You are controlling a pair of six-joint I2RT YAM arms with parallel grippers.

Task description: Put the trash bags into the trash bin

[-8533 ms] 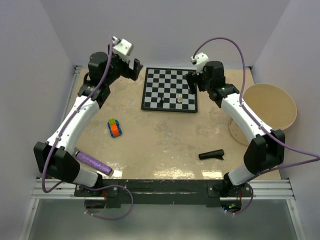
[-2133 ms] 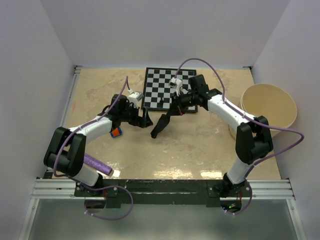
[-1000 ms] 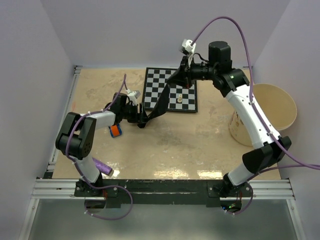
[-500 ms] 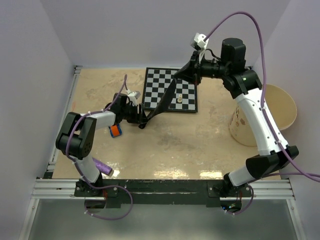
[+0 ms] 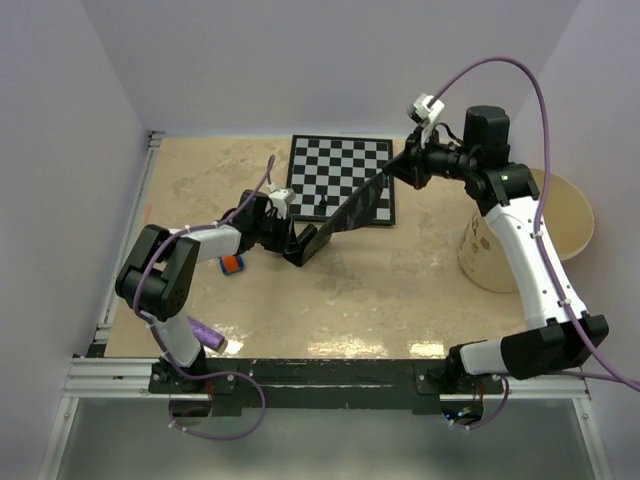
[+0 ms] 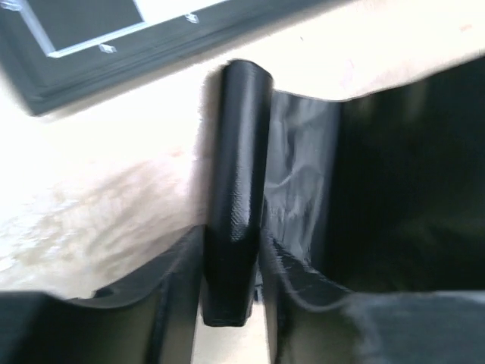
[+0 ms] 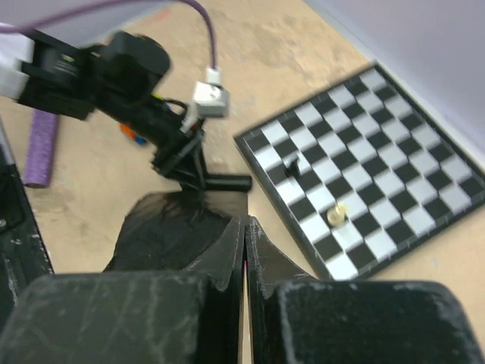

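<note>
Trash bags (image 5: pixel 345 212) film stretched taut, upper end hidden in the tight pinch of right gripper (image 7: pixel 245 226), roll end clamped by left gripper (image 6: pixel 232 246), blurred close-up.

Bright, even light, glare on the table (image 5: pixel 330 348) near its front edge, trash bag (image 6: pixel 299 174) blurred in wrist views.

chessboard (image 5: pixel 335 165) with black piece (image 7: pixel 291 170) and pale piece (image 7: pixel 338 214), orange toy (image 5: pixel 232 264), purple roll (image 5: pixel 203 333)
</note>
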